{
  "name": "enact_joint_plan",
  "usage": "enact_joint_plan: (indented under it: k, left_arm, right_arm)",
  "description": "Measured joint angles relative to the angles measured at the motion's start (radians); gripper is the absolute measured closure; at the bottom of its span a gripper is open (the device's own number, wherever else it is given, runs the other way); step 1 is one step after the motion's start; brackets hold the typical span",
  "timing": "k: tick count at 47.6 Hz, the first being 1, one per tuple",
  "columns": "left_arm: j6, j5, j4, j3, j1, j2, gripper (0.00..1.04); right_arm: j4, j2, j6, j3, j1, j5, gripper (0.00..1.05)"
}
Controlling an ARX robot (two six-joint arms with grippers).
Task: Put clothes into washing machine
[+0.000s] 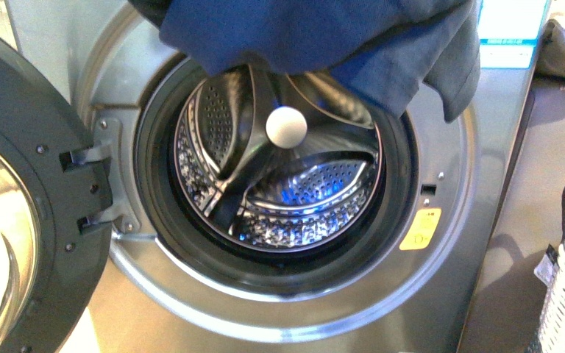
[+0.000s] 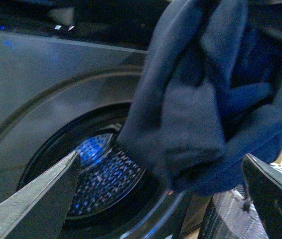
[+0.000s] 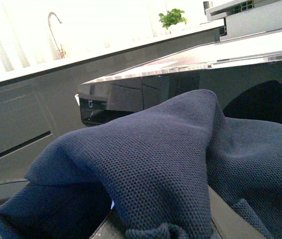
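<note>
Snag risk is the big one here imo. Soft dark navy fabric garment (image 1: 324,37) is hanging in the air across the top of the porthole of the big silver-grey front-loading washing machine (image 1: 485,184). It's outside the machine, with none of it past the dark rubber gasket (image 1: 151,191) yet. Perforated steel drum (image 1: 309,198) behind it has no clothes in it that I can see. Round dark-framed door (image 1: 62,118) is swung wide to the left, so that's out of the way.

Left gripper (image 2: 161,157) has its fingers spread wide with nothing pinched between them, and the cloth dangles just beyond. Right gripper (image 3: 163,224) is buried under fabric in its own wrist view, so I honestly can't tell if it's clamped. My guess is it's the one carrying the load, since the cloth is heaped right over it.

What could go wrong:
- Let go from this spot and I'd expect the garment to land on the gasket lip or slide down the front panel instead of going into the drum.
- Go in too low and the loose hanging corner could drag on the rubber and bunch up.
- With that much fabric draped over the right wrist, it might cling and get pulled back out on the retreat.
</note>
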State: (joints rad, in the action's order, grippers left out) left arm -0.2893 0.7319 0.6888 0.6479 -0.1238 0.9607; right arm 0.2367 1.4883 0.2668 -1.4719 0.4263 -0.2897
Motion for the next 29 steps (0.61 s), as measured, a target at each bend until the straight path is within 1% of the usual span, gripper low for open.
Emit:
enact_joint_plan:
  k: [8, 18, 25, 29]
  left_arm:
    - [0.034, -0.041, -0.023, 0.13, 0.135, 0.06, 0.06]
    - [0.13, -0.127, -0.115, 0.293, 0.311, 0.191, 0.06]
    - [0.188, -0.186, -0.133, 0.397, 0.397, 0.32, 0.06]
    - [0.202, -0.216, -0.122, 0.433, 0.422, 0.37, 0.06]
  right_arm:
    - [0.0, 0.0, 0.0, 0.0, 0.0, 0.0, 0.87]
    - [0.0, 0.0, 0.0, 0.0, 0.0, 0.0, 0.87]
    - [0.0, 0.0, -0.001, 0.0, 0.0, 0.003, 0.87]
    - [0.0, 0.0, -0.002, 0.0, 0.0, 0.005, 0.87]
